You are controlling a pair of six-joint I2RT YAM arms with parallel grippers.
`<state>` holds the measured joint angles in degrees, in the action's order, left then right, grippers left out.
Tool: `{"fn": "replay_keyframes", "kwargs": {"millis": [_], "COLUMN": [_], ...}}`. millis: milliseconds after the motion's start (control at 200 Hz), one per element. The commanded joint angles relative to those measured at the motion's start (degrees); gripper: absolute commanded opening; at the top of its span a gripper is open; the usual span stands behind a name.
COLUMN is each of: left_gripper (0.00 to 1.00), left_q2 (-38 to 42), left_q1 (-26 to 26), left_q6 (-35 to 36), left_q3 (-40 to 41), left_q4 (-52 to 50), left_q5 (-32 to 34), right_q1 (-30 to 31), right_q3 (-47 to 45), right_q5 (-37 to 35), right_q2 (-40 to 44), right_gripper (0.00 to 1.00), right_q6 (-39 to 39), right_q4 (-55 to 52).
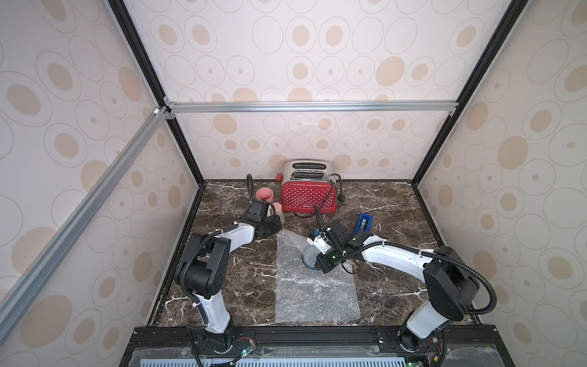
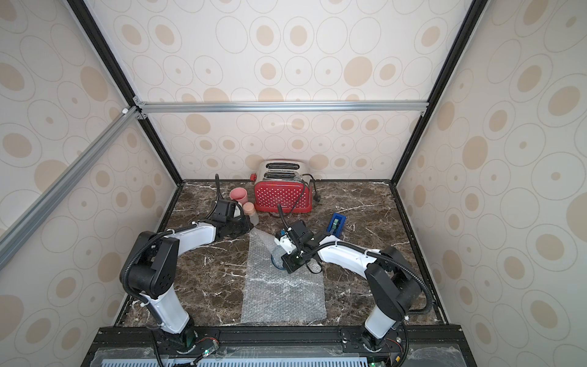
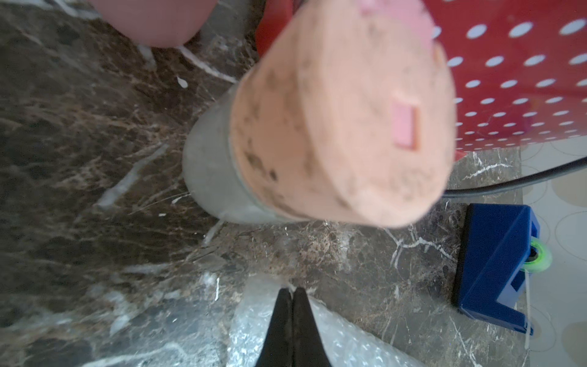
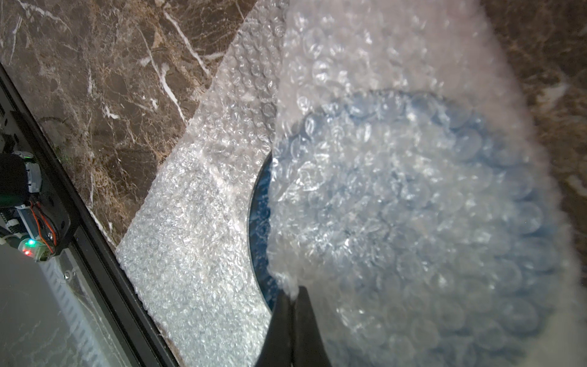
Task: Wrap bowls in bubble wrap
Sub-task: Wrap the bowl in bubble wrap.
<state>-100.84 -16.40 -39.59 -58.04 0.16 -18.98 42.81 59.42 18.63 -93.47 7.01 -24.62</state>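
Left fingers [image 3: 281, 324] and right fingers [image 4: 279, 324] each pinch the bubble wrap [image 1: 314, 295]; the toaster [image 1: 308, 197] logo is illegible.

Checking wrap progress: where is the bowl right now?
In both top views the bowl sits mid-table on the bubble wrap, mostly under the flap that the right gripper holds over it.

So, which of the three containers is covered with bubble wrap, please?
The blue bowl, mostly under the folded bubble wrap; the pink cup and corked bottle stand uncovered.
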Motion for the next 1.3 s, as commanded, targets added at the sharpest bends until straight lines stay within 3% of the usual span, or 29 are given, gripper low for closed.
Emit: {"fn": "replay_keyframes", "kwargs": {"millis": [0, 341, 606, 916, 1297], "left_gripper": [0.0, 0.0, 0.0, 0.0, 0.0], "left_q2": [4.69, 19.16, 25.96, 24.03, 21.36], "left_q1": [-1.8, -8.13, -12.37, -21.91, -25.51], "left_q6": [-1.21, -2.72, -7.4, -9.2, -12.71], "left_q3": [1.87, 7.92, 13.33, 11.68, 13.58], "left_q4": [1.05, 0.39, 4.8, 6.85, 12.47], "left_q5": [0.74, 5.7, 1.89, 2.17, -0.75], "right_q1": [0.77, 0.77, 0.71, 0.75, 0.69], "right_q3": [-0.83, -0.99, -1.66, -2.16, -3.78], "right_q5": [0.14, -0.41, -0.97, -0.97, 0.41], "right_q2": [-0.48, -0.79, -0.88, -1.19, -0.44], "right_gripper": [0.02, 0.02, 0.02, 0.02, 0.03], "right_q6": [-0.78, -0.61, -0.1, 0.72, 2.94], "right_q4": [-0.1, 0.36, 1.67, 2.93, 6.13]}}
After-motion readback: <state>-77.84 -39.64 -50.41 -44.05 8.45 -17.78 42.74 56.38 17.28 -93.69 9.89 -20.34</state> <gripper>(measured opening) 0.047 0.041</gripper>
